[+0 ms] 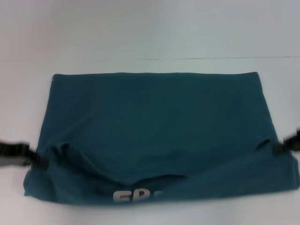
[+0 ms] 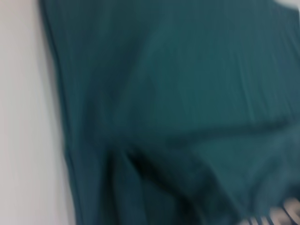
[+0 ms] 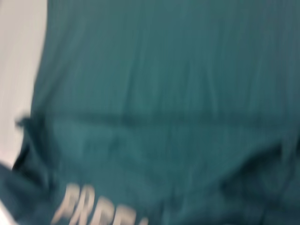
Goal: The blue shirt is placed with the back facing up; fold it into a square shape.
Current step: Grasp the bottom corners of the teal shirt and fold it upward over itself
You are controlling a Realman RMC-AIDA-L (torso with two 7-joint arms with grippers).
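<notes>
Blue shirt [image 1: 154, 126] on white table [image 1: 150, 28], left pincer [image 1: 41, 161] and right pincer [image 1: 276, 148] clamped on its side edges

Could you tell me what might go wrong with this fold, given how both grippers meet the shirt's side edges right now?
1. The left gripper and right gripper meet the blue shirt only at its outer side edges, so a thin bite of cloth could slip free.
2. Between them the near fold sags and bunches, so the crease may set crooked rather than square.
3. White lettering peeks out at the near edge; the front could end up exposed.
</notes>
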